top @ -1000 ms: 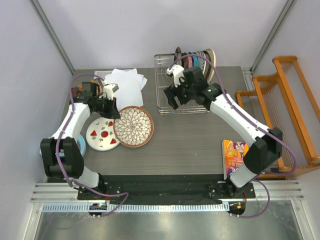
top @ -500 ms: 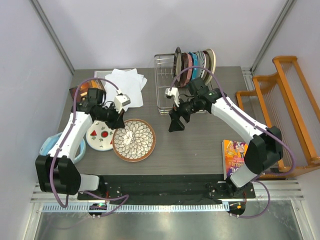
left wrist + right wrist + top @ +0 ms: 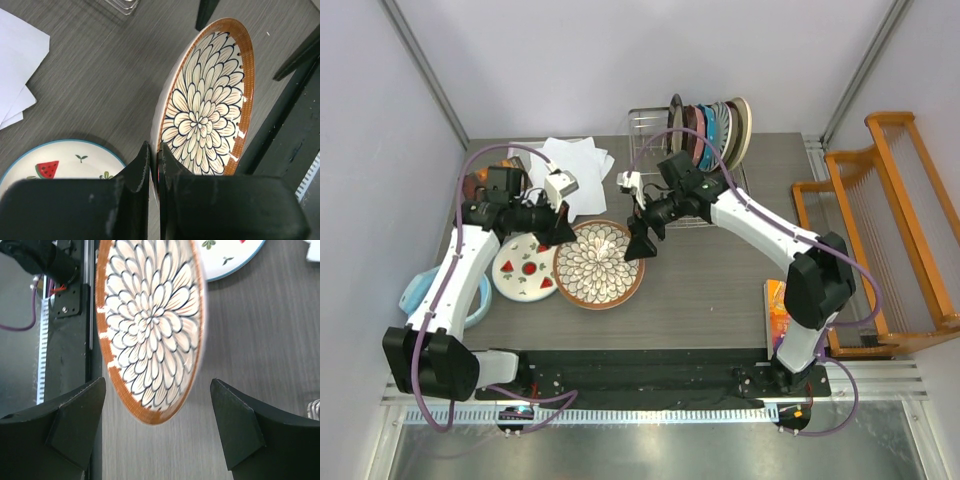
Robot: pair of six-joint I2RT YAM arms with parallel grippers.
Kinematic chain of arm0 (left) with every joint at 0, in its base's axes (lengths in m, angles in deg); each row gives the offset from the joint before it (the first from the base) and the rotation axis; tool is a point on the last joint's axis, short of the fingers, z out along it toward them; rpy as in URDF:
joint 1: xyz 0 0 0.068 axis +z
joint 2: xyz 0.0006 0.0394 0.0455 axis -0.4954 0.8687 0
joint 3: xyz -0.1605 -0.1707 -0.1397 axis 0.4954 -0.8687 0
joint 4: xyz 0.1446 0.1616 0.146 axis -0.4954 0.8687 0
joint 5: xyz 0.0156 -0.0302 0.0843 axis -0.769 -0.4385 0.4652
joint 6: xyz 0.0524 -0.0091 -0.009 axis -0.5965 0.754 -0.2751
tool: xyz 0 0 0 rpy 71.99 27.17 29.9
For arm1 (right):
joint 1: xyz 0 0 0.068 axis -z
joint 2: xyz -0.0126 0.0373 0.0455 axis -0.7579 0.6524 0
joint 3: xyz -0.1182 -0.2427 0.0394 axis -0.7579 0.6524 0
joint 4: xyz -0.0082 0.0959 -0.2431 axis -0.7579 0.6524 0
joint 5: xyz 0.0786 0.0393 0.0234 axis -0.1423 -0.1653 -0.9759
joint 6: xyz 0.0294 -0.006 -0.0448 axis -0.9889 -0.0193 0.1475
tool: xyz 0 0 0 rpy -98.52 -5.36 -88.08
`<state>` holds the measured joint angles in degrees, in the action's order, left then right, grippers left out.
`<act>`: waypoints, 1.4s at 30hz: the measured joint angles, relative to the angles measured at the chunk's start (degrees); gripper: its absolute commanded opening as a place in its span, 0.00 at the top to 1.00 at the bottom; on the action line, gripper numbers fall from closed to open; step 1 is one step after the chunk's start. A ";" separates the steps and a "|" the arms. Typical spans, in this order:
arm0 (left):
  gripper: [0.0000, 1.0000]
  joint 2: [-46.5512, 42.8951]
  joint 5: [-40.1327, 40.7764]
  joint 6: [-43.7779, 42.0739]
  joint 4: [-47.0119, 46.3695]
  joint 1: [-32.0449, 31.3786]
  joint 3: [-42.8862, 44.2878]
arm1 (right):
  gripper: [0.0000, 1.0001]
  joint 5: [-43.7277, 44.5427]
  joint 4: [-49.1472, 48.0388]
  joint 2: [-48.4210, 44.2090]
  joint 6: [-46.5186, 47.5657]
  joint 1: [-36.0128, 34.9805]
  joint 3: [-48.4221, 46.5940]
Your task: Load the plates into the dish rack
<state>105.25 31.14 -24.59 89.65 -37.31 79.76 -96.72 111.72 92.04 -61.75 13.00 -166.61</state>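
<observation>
The brown-white petal plate (image 3: 598,265) is tilted, with its left rim raised off the table. My left gripper (image 3: 563,225) is shut on that rim; the left wrist view shows the fingers (image 3: 155,165) pinching the plate (image 3: 210,105). My right gripper (image 3: 638,240) is open at the plate's right edge. In the right wrist view its jaws (image 3: 157,387) stand wide on either side of the plate (image 3: 150,325) without touching it. A white plate with red fruit (image 3: 523,270) lies flat to the left. The silver dish rack (image 3: 645,122) holds several upright plates (image 3: 712,125) at the back.
White sheets of paper (image 3: 575,165) lie at the back left. An orange wooden slatted rack (image 3: 900,230) stands at the right. A colourful book (image 3: 788,308) lies at the front right. A light blue object (image 3: 420,290) sits at the left edge.
My right arm swung from the dish rack down to the petal plate with its jaws open. My left gripper shifted right with the plate's rim and tilted the plate up.
</observation>
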 measured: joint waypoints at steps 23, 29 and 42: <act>0.68 0.70 -1.18 7.89 -7.91 -0.72 1.81 | 0.99 4.79 -5.51 5.60 -11.54 0.44 -2.80; 0.20 0.35 10.32 15.08 -15.69 0.28 -1.73 | 0.99 10.95 -1.44 5.51 -13.38 2.19 -5.97; 0.10 -2.45 29.59 20.74 -39.95 3.78 -6.45 | 0.99 37.94 -2.40 18.25 -21.59 12.74 -41.59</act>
<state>102.80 60.74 -3.85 49.69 -33.53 73.31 -58.77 109.32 110.29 -83.34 25.75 -208.20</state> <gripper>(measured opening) 0.908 0.273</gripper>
